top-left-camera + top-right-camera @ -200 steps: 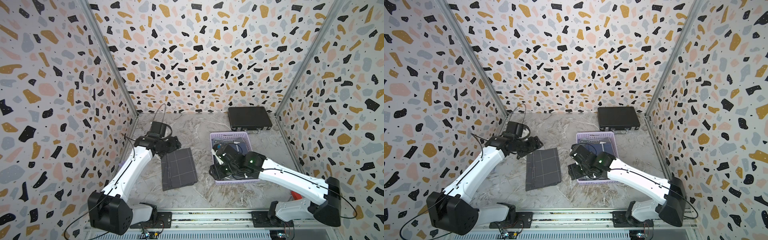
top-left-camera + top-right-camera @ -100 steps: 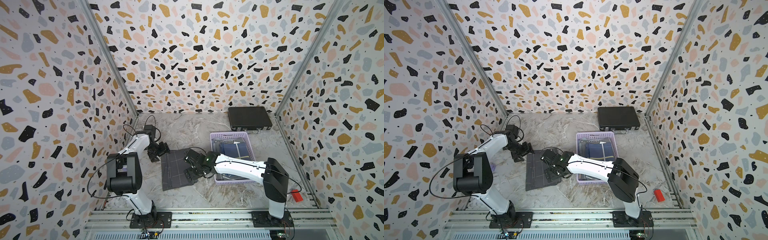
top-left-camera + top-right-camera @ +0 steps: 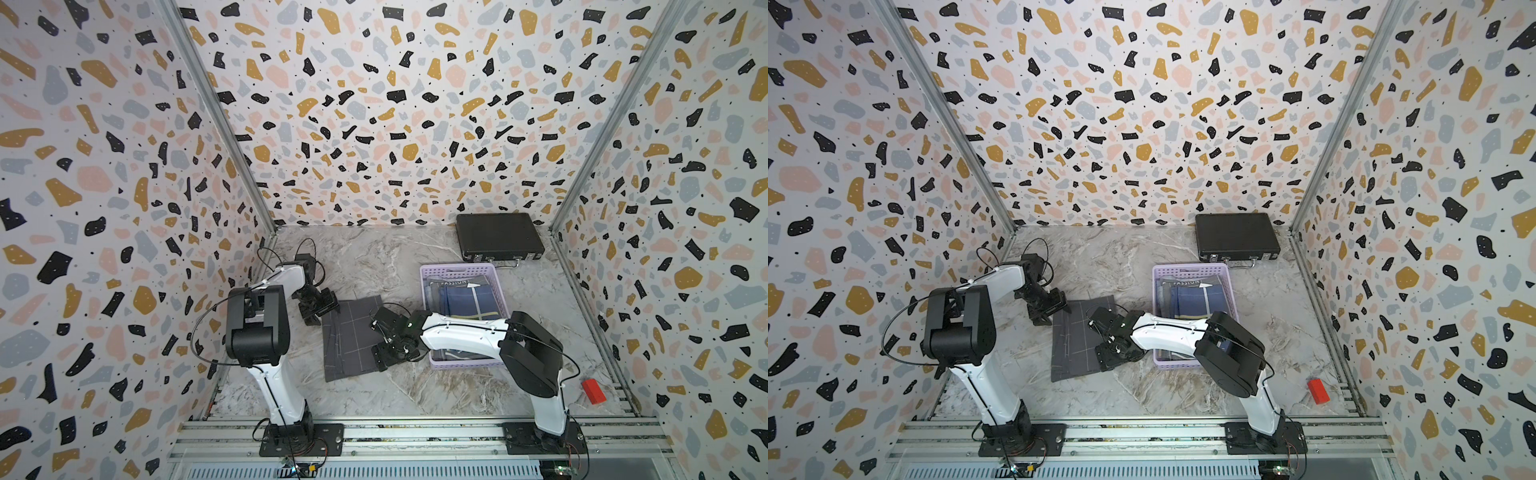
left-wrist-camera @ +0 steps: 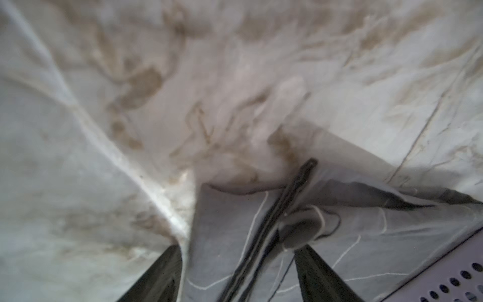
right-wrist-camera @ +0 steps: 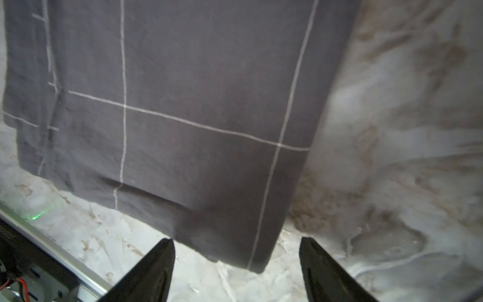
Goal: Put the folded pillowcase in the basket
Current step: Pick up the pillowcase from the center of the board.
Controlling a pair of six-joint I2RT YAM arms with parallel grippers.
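Checking a top view, I see the pillowcase flat on the table beside the basket; left wrist view: left claw released astride a rumpled corner; right wrist view: right claw released over another corner, so I reckon a lopsided pinch could unfold it.
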